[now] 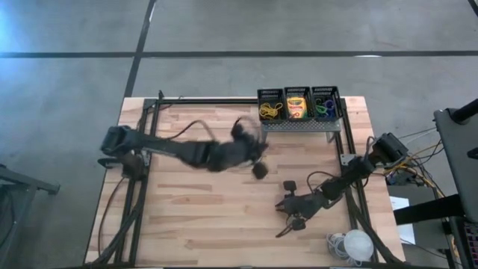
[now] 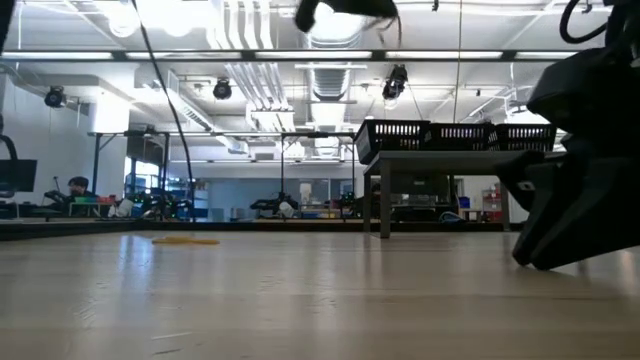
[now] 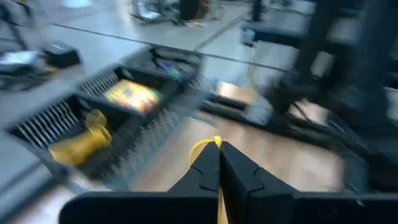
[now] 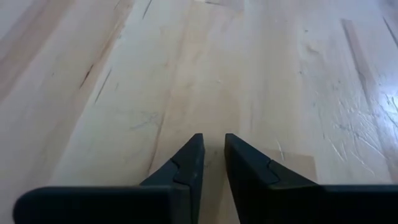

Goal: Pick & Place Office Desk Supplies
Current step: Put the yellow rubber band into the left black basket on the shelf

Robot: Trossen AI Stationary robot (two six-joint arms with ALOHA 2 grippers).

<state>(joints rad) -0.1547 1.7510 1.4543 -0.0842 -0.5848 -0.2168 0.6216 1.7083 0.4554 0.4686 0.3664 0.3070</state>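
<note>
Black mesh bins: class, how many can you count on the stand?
3, side by side on the grey stand: left bin with yellow rubber bands, middle bin with a crayon box, right bin with small coloured rings. None looks hidden.

Lighting even and bright overall, from overhead ceiling strip lights (image 2: pixel 300 55) seen in low view; they blow out to white glare. Tabletop (image 1: pixel 224 217) evenly lit, only soft shadows under arms. Left wrist view heavily motion-blurred: bins (image 3: pixel 118 106) smeared w/ streaks; left arm also blurred in high view. Right wrist view sharp, w/ sheen on the wood toward one side.
</note>
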